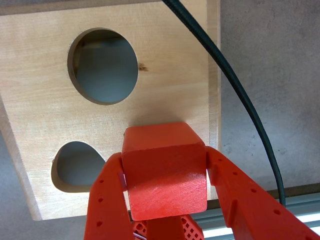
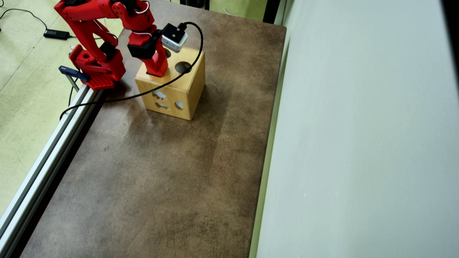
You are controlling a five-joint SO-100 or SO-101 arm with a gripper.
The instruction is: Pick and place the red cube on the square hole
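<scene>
In the wrist view, the red cube [image 1: 165, 170] is pinched between the two fingers of the end effector [image 1: 165, 175], one finger pressed against each side face. It is held above the top face of the wooden box [image 1: 45, 105], near the box corner closest to the camera. A round hole [image 1: 105, 67] is seen beyond the cube, and a curved cutout [image 1: 75, 167] lies to the cube's left. The square hole is not visible here (it is judged to be hidden under the cube). The cube is bright red and matte, with softened edges and fine ridged lines on its front face. A black cable [image 1: 240, 95] crosses to the right of the box.

In the overhead view, the end effector [image 2: 156, 70] is pointed down at the top of the box [image 2: 186, 89], which stands on the brown bench [image 2: 161, 179]. The cube itself cannot be made out here. A dark edge shows at the fingertips, probably the square hole [image 2: 149, 74].

For the step to go well, the cube's sides should be squared to the hole's edges, and it should be lowered straight before the fingers are spread.
</scene>
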